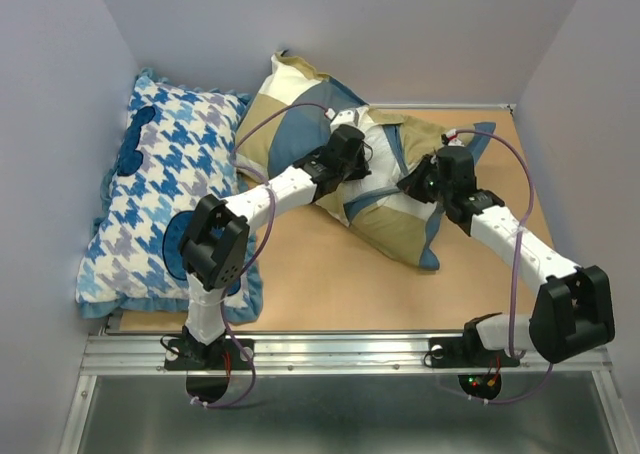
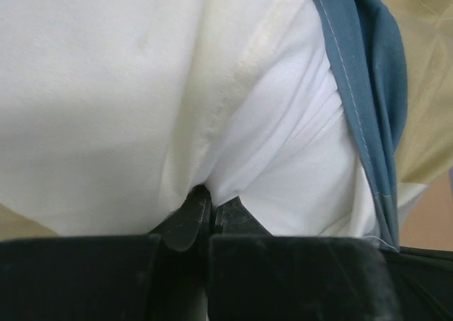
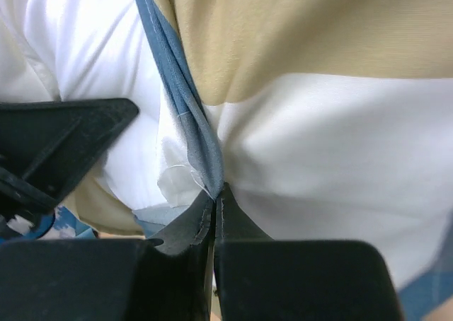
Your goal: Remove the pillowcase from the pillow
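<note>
Top external: tan table, lavender walls.

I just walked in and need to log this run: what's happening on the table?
Two robot arms are working on a plain white pillow inside a tan, slate-blue and cream patchwork fabric pillowcase. The left gripper has its jaws shut on bunched white fabric, apparently the pillow, at the cover's opening. The right gripper pinches the pillowcase's blue edging. The pillow is not yet out.
</note>
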`<state>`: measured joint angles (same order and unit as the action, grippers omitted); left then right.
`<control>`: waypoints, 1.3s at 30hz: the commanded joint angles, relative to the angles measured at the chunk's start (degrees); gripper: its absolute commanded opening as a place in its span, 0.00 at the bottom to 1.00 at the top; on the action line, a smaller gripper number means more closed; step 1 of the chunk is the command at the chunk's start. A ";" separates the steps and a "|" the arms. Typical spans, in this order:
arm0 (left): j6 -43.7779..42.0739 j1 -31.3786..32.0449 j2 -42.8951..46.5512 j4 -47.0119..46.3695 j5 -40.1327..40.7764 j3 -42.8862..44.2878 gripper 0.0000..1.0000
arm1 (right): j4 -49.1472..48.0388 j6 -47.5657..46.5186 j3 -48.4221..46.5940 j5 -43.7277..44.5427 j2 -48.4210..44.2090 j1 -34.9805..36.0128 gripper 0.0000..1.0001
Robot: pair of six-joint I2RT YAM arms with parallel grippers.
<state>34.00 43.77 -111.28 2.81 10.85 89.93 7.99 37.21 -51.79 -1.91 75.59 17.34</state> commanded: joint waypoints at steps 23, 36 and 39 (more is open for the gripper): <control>7.57 -8.71 14.09 -11.77 5.76 -16.72 0.00 | 16.44 -6.45 1.08 -1.69 -3.96 -15.94 0.05; 13.28 -4.31 9.77 -17.74 8.75 -17.42 0.00 | 23.74 -0.83 -7.00 7.00 -7.38 -2.32 0.63; 13.73 -3.52 8.54 -19.42 7.61 -17.42 0.00 | 24.35 2.42 -8.15 8.24 -8.36 0.49 0.68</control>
<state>47.72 41.52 -101.36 -13.87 10.11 72.82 27.51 36.40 -55.64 1.78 69.84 15.14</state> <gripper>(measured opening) 0.048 0.672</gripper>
